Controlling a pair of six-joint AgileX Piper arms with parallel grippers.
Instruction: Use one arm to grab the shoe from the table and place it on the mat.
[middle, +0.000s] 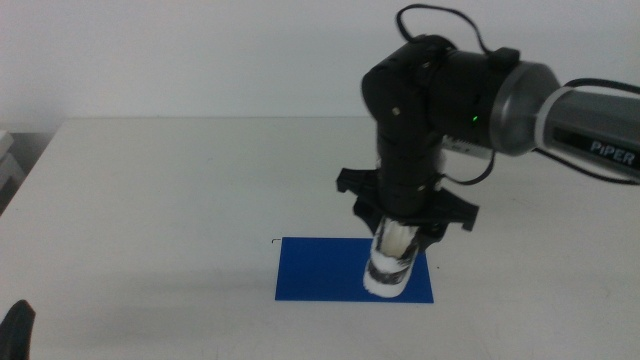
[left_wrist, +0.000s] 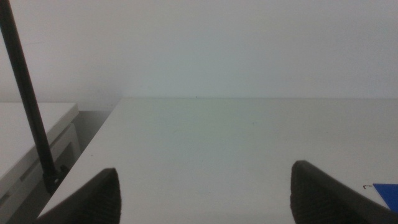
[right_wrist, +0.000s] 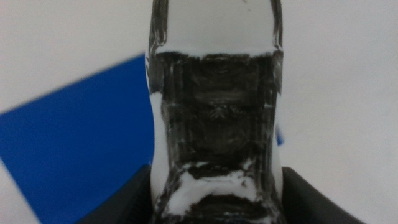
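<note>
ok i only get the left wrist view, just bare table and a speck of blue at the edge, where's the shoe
Observer: The shoe is held by the right hand, hanging toe-down over the mat.
Operator: is it gripped properly
Observer: The right wrist view shows both fingers pressed against the shoe's sides.
Operator: is it down on the mat yet
Observer: In the middle view its lower end meets the mat near the front right part, but I cannot tell if it rests there.
Operator: and my left hand
Observer: The left hand waits at the near left corner of the table, away from the mat.
</note>
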